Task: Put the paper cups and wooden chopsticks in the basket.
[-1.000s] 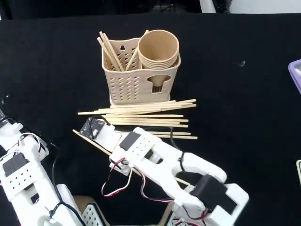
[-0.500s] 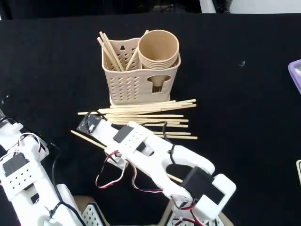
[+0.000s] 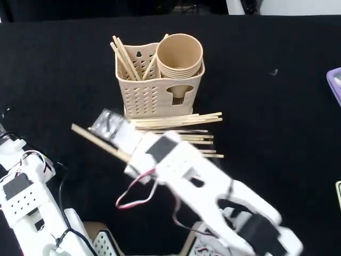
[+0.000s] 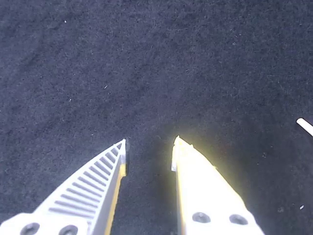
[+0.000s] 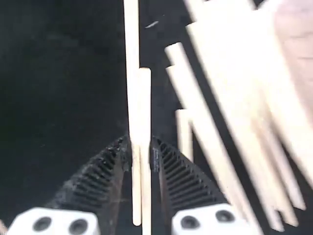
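Note:
The beige basket [image 3: 152, 93] stands at the back of the table, with stacked paper cups [image 3: 179, 53] in one side and several chopsticks [image 3: 127, 57] leaning in the other. Loose wooden chopsticks [image 3: 184, 121] lie in a pile just in front of it and appear beside the jaws as the loose pile [image 5: 230, 122]. My right gripper [image 3: 114, 140] [image 5: 139, 142] is shut on two chopsticks [image 3: 88, 136] [image 5: 138, 112], held left of the pile. My left gripper [image 4: 149, 144] hangs open over bare black cloth at the near left, with nothing between its fingers.
The left arm's body [image 3: 24, 197] fills the near left corner. A purple object [image 3: 334, 80] sits at the right table edge. The black cloth [image 3: 277, 122] to the right of the basket is bare.
The right arm has risen, carrying the held chopsticks up and away from the cloth. The left arm has not moved.

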Available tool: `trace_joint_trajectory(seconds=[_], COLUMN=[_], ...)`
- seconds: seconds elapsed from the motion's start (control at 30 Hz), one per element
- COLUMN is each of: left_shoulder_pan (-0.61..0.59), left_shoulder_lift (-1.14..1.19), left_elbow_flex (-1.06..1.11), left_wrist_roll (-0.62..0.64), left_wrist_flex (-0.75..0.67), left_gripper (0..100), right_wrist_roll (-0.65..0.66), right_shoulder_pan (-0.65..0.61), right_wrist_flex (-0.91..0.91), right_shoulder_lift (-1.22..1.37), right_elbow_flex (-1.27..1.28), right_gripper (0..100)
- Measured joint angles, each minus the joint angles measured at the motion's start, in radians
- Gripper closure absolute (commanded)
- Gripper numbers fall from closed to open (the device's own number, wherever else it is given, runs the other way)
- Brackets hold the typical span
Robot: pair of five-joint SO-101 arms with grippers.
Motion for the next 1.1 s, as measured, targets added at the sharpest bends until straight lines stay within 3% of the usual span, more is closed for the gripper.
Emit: trace_joint_trajectory(seconds=[0.13, 0.3, 0.47, 0.7, 0.8, 1.1], left_shoulder_pan=[0.0, 0.0, 0.0, 0.0, 0.0, 0.0], left_shoulder_lift=[0.0, 0.0, 0.0, 0.0, 0.0, 0.0], left_elbow_flex=[0.0, 0.0, 0.0, 0.0, 0.0, 0.0], left_wrist_roll=[0.0, 0.0, 0.0, 0.0, 0.0, 0.0], left_wrist_flex=[0.0, 0.0, 0.0, 0.0, 0.0, 0.0], left_gripper=[84, 84, 84, 84, 84, 84], right_wrist_roll=[0.037, 0.008, -0.124, -0.199, -0.203, -0.203], right_shoulder_pan=[0.137, 0.163, 0.16, 0.16, 0.16, 0.17], right_wrist_flex=[0.0, -0.005, -0.25, -0.833, -0.996, -1.06], right_shoulder_lift=[-0.16, -0.381, -0.505, -0.439, -0.354, -0.08], right_elbow_flex=[-0.015, -0.152, -0.19, -0.101, -0.101, -0.245], right_gripper=[98.7, 98.7, 98.7, 98.7, 98.8, 98.8])
